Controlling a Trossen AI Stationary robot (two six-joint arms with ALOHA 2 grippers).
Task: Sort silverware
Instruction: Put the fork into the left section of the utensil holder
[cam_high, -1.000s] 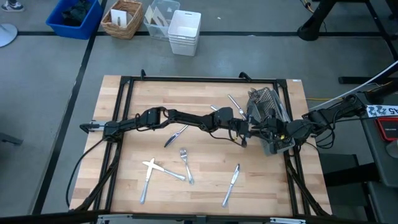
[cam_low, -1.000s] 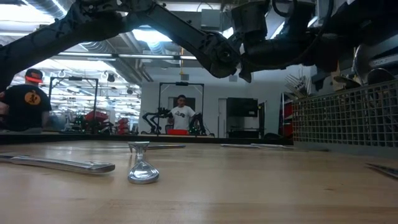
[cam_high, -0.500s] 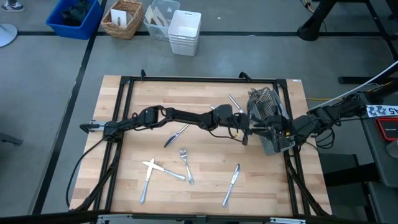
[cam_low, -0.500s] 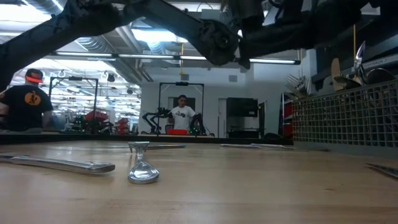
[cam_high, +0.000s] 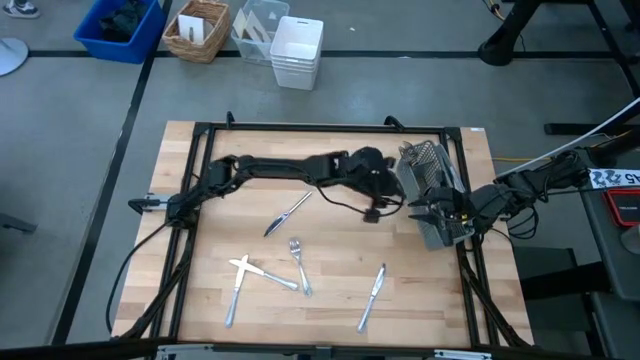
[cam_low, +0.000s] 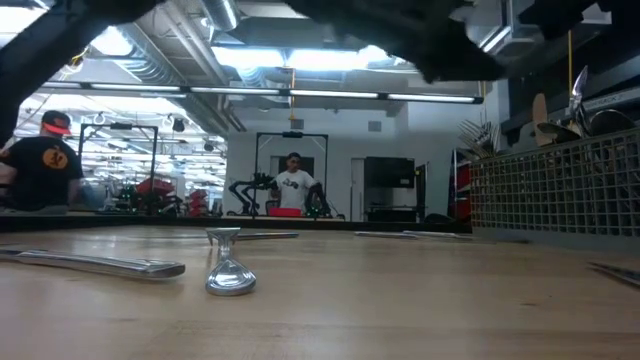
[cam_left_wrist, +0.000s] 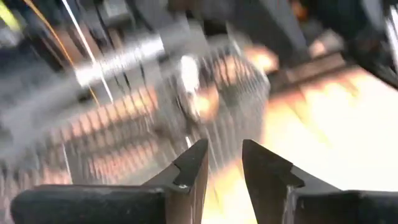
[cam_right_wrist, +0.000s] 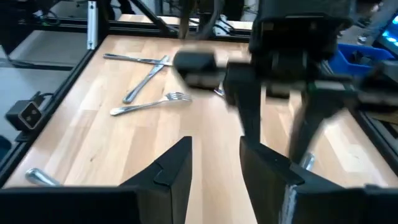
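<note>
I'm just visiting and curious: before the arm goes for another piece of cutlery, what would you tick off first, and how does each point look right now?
1. Left gripper empty: ok, nothing sits between its parted fingers.
2. Left gripper clear of the caddy: cannot tell; from above it hovers close beside it.
3. Pieces left to sort on the table: ok; a fork, a knife and others lie loose.
4. Right gripper out of the way: ok, parked open by the caddy.
5. People near the table: ok, they stand far back in the room.
</note>
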